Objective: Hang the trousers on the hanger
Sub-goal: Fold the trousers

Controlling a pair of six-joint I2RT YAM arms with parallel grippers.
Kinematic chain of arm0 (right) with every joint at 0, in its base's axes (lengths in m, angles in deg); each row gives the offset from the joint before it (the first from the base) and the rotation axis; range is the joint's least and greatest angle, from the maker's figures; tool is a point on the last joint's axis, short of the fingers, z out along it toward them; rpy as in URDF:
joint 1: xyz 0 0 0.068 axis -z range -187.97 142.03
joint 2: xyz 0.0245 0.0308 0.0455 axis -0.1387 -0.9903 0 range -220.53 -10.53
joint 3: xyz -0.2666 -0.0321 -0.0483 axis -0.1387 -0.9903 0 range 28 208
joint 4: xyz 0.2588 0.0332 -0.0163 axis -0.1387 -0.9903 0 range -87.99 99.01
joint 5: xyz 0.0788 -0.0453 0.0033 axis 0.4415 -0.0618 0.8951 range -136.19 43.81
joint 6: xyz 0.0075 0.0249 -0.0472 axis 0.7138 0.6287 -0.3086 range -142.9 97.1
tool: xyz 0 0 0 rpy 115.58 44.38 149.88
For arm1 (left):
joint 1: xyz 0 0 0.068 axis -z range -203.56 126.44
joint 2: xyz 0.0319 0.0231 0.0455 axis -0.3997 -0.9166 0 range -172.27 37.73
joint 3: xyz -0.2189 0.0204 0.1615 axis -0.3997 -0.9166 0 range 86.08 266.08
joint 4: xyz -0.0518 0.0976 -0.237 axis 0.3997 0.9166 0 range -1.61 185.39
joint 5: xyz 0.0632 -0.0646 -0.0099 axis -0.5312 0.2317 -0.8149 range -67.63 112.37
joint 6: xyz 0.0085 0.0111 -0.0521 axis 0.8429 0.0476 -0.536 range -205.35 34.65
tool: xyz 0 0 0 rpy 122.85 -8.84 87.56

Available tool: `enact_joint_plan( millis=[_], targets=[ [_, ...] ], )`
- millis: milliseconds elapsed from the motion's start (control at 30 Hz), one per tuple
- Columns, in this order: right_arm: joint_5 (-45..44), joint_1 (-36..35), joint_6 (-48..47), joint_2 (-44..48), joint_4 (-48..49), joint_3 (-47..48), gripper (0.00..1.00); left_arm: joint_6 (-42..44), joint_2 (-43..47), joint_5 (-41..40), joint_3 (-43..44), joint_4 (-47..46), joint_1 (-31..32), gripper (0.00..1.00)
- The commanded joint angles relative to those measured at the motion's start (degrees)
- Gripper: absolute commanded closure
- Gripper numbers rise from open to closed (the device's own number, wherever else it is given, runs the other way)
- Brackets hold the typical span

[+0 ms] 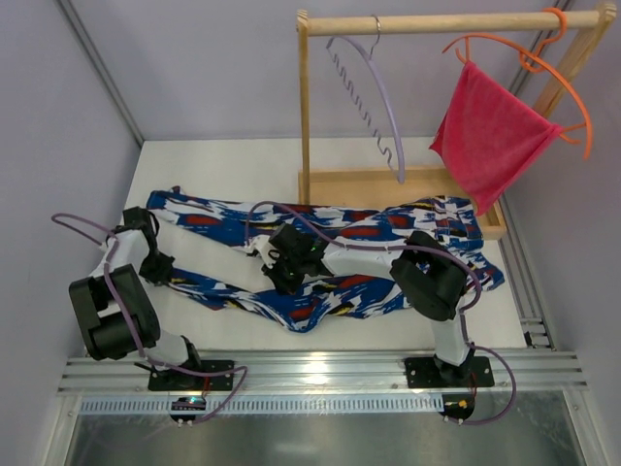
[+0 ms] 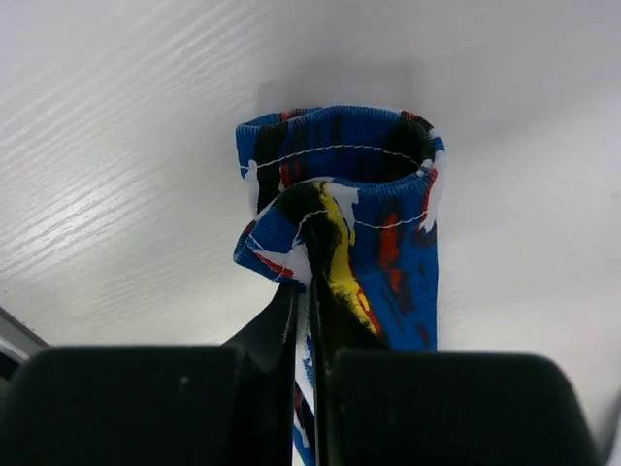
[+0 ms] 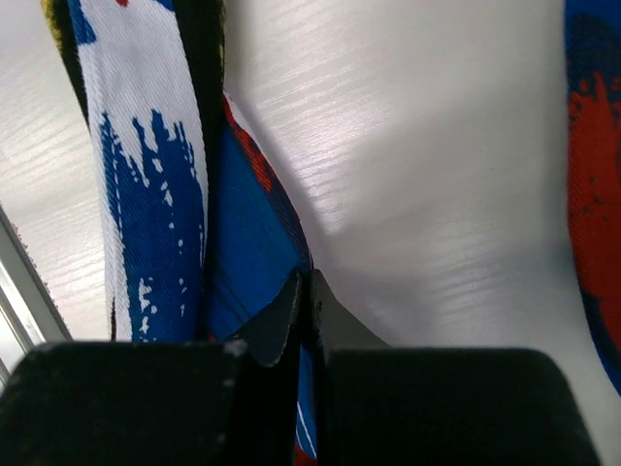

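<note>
The blue patterned trousers [image 1: 349, 233] lie spread across the white table, waist at the right, both legs running left. My left gripper [image 1: 165, 267] is shut on the cuff end of the near leg; the hemmed cuff [image 2: 340, 184] shows just beyond my closed fingers [image 2: 281, 320]. My right gripper [image 1: 281, 267] is shut on an edge of the near leg's fabric [image 3: 243, 252] at mid-length. The lavender hanger [image 1: 374, 97] with its wavy bar hangs by its hook from the wooden rail [image 1: 446, 21] at the back, apart from both grippers.
An orange hanger [image 1: 543, 68] carrying a pink-red cloth [image 1: 490, 136] hangs at the rail's right end. The rack's wooden post [image 1: 305, 107] and base tray [image 1: 388, 184] stand behind the trousers. A metal rail [image 1: 320, 374] runs along the near table edge.
</note>
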Motion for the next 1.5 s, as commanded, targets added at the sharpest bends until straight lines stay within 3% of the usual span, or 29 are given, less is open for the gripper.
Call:
enact_joint_plan(
  millis=[0,233,400,633,733,867,1000,1133,1267,1467],
  targets=[
    [-6.6,-0.2,1.5,5.7,3.2,-1.3,0.96,2.1,4.1,-2.2,6.3,1.2,-0.6,1.0],
    [-21.0,1.2,7.8,8.8,7.4,-1.2,0.96,4.5,8.6,-3.7,13.8,7.0,-0.6,1.0],
    [-24.3,2.4,11.5,8.1,7.7,-0.8,0.96,4.5,13.4,-10.7,11.6,7.7,-1.0,1.0],
    [-25.3,2.5,13.8,5.8,6.4,0.0,0.96,6.5,11.4,-10.4,6.6,6.8,-11.3,0.99],
    [-25.2,2.8,13.9,5.8,6.6,-0.4,0.96,8.3,11.1,-7.7,6.4,5.8,-14.1,0.95],
    [-23.3,2.7,13.8,5.8,7.2,-0.8,0.96,7.5,12.1,-5.4,6.7,5.8,-14.6,0.7],
    [-22.2,2.7,13.8,6.0,7.3,-1.3,0.96,6.6,13.4,-4.8,7.5,6.4,-14.5,0.68],
    [-21.5,2.7,13.8,5.8,7.3,-1.3,0.96,6.0,14.3,-2.1,5.4,5.1,-14.5,0.59],
    [-20.8,2.7,14.1,5.8,7.6,-1.3,0.96,4.1,13.0,5.0,1.2,2.5,-14.5,0.46],
    [-19.8,2.4,14.6,6.3,7.7,-1.7,0.96,-2.3,9.5,17.5,-4.5,-4.5,-13.7,0.43]
  ],
)
